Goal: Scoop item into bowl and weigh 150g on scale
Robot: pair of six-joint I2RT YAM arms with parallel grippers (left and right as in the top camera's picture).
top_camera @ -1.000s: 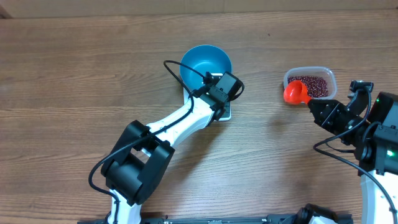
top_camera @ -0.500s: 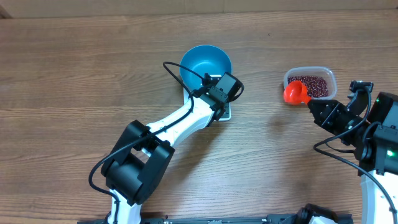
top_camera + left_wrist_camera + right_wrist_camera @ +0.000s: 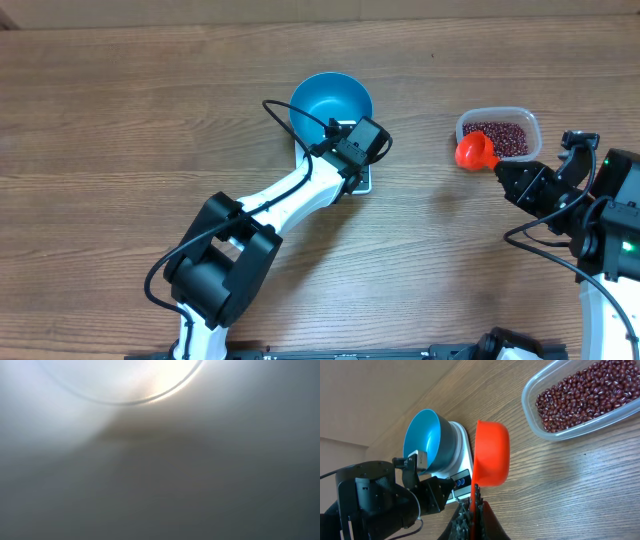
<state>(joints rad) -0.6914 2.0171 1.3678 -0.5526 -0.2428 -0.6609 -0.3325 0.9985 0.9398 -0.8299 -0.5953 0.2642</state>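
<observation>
Right tool (image 3: 472, 510) pinches orange plastic scoop (image 3: 491, 452) by its handle just beside clear tub (image 3: 498, 112) of glossy red-brown beans (image 3: 585, 395), while left tool (image 3: 352, 152), pressed together, sits at white flat scale (image 3: 462, 472) under round blue bowl (image 3: 331, 100), so any weight it puts there would skew the reading.

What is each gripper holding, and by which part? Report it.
Right gripper: the orange scoop, its fingers shut on the handle. Left gripper: shut, low over the scale; its view is blurred, so any hold cannot be told.
</observation>
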